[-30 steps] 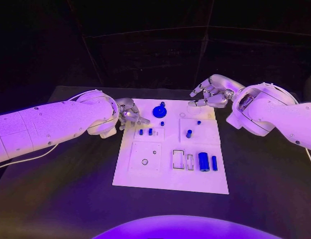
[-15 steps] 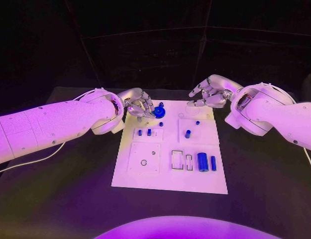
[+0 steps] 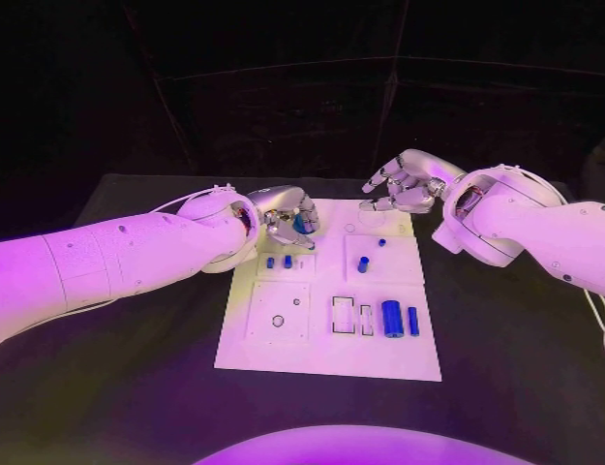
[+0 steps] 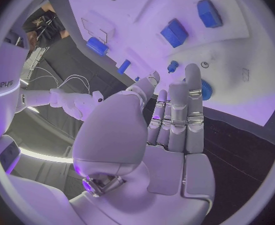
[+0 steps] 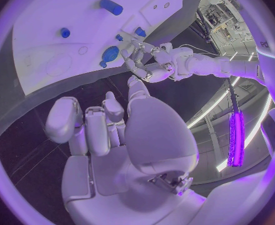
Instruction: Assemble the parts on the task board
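Observation:
The white task board [image 3: 282,344] lies in the middle of the black table. Small blue pegs [image 3: 270,262] stand near its left side, another peg [image 3: 364,263] right of them, and a thick blue cylinder [image 3: 391,318] lies in the front right. My left hand [image 3: 288,215] hovers over the board's back edge, fingers stretched toward the round blue knob [image 4: 204,90], which also shows in the right wrist view [image 5: 110,55]. I cannot tell if the fingertips touch it. My right hand [image 3: 403,184] hangs behind the board's back right corner, fingers loosely bent, holding nothing.
Bare black table [image 3: 526,339] surrounds the board on all sides. Empty rectangular slots [image 3: 346,312] sit beside the thick cylinder, and a small round hole [image 3: 277,321] is in the front left panel.
My left hand has swung from the board's left edge further in over it, and its fingers now cover the round blue knob. The right hand has hardly moved.

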`<control>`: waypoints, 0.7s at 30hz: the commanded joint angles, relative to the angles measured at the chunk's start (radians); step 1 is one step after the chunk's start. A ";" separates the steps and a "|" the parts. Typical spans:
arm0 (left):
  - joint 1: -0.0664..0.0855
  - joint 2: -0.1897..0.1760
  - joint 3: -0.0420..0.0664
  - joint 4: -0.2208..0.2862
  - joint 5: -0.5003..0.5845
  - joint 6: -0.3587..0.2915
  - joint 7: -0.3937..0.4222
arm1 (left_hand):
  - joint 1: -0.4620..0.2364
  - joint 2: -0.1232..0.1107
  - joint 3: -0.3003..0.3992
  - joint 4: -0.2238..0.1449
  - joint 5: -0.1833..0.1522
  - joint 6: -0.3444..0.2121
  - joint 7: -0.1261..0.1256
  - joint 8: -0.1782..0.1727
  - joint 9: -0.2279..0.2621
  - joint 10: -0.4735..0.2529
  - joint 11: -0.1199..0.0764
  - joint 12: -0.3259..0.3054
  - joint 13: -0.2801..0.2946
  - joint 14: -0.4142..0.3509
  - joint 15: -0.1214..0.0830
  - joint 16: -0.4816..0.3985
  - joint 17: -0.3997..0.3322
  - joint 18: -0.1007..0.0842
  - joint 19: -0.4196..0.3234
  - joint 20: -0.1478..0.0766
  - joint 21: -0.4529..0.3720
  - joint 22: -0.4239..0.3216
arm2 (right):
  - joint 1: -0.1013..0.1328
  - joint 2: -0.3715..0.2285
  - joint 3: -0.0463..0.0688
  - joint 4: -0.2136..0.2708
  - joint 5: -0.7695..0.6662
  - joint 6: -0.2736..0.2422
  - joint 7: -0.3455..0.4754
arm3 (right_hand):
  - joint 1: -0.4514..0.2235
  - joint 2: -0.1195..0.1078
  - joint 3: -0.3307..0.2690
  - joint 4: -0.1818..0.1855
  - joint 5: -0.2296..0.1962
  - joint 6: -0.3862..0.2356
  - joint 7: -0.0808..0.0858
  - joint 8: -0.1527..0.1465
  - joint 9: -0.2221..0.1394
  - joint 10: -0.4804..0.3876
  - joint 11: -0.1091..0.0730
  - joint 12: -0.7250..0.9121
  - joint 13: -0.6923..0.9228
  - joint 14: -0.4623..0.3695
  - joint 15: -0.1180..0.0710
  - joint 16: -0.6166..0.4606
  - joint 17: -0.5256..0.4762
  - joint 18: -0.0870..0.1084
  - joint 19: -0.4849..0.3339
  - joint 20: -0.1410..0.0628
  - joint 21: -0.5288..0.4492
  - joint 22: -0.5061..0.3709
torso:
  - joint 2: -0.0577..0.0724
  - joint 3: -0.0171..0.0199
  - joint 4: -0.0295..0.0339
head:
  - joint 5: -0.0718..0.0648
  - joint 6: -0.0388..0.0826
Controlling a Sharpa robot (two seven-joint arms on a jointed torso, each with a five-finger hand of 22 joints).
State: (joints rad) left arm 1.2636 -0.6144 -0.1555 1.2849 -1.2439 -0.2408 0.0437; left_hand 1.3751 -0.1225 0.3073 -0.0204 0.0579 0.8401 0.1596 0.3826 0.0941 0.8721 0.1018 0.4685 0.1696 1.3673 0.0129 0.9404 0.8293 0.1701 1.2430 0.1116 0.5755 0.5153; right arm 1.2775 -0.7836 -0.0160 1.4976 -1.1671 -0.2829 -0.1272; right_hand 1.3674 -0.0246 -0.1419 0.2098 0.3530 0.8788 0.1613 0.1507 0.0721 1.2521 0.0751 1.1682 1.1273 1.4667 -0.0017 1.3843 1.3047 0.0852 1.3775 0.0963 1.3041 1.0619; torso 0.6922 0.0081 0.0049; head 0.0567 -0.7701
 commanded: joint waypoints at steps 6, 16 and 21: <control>-0.003 0.035 -0.001 -0.033 -0.117 0.011 -0.008 | -0.011 0.004 -0.021 -0.002 -0.003 0.036 0.001 -0.048 -0.025 0.007 0.000 -0.006 -0.042 0.051 0.001 0.214 0.172 0.010 0.034 -0.002 0.061 0.047 | 0.002 0.003 0.001 -0.001 0.001 -0.010 0.007 | 0.008 0.004 -0.002 0.000 0.005 -0.007 0.000 0.006 -0.001 -0.007 -0.003 -0.003 -0.001 0.046 -0.008 -0.006 -0.001 0.010 -0.007 -0.003 -0.006 -0.001 | -0.001 0.0004 0.0006 | -0.005 -0.004; -0.005 0.060 -0.001 -0.055 -0.165 0.106 -0.049 | 0.000 0.020 0.005 -0.013 -0.003 0.085 -0.009 -0.064 -0.026 0.034 -0.007 -0.009 -0.071 0.091 -0.005 0.334 0.280 -0.012 0.086 -0.007 0.229 0.217 | 0.002 0.003 0.001 0.001 0.001 -0.011 0.007 | 0.012 0.008 -0.001 0.000 0.008 -0.007 0.000 0.007 -0.001 -0.006 -0.003 -0.002 -0.001 0.046 -0.008 -0.006 -0.001 0.011 -0.007 -0.003 -0.007 -0.002 | -0.001 0.0006 0.0011 | -0.006 -0.007; -0.005 0.069 -0.001 -0.061 -0.176 0.137 -0.058 | -0.004 0.020 0.017 -0.016 -0.002 0.100 -0.012 -0.073 -0.027 0.048 -0.009 -0.012 -0.081 0.097 -0.006 0.360 0.300 -0.021 0.098 -0.008 0.289 0.280 | 0.002 0.003 0.001 0.002 0.001 -0.015 0.005 | 0.016 0.012 0.001 -0.001 0.010 -0.008 0.000 0.007 -0.001 -0.006 -0.004 -0.002 0.000 0.046 -0.008 -0.007 -0.002 0.011 -0.007 -0.003 -0.008 -0.003 | -0.001 0.0018 0.0010 | -0.005 -0.007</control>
State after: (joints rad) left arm 1.2574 -0.5483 -0.1570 1.2250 -1.3862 -0.1574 0.0061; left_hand 1.3732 -0.1076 0.3194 -0.0346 0.0580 0.9363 0.1481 0.3147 0.0683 0.9154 0.0915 0.4594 0.0890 1.4585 0.0071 1.2974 1.1278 0.1635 1.3343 0.1012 0.8607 0.7916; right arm 1.2774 -0.7808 -0.0160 1.4970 -1.1671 -0.2850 -0.1271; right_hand 1.3766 -0.0153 -0.1419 0.2098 0.3580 0.8788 0.1614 0.1541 0.0721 1.2521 0.0751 1.1682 1.1275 1.4667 -0.0017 1.3843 1.3048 0.0852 1.3775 0.0963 1.3004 1.0606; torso 0.6913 0.0093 0.0049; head 0.0512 -0.7772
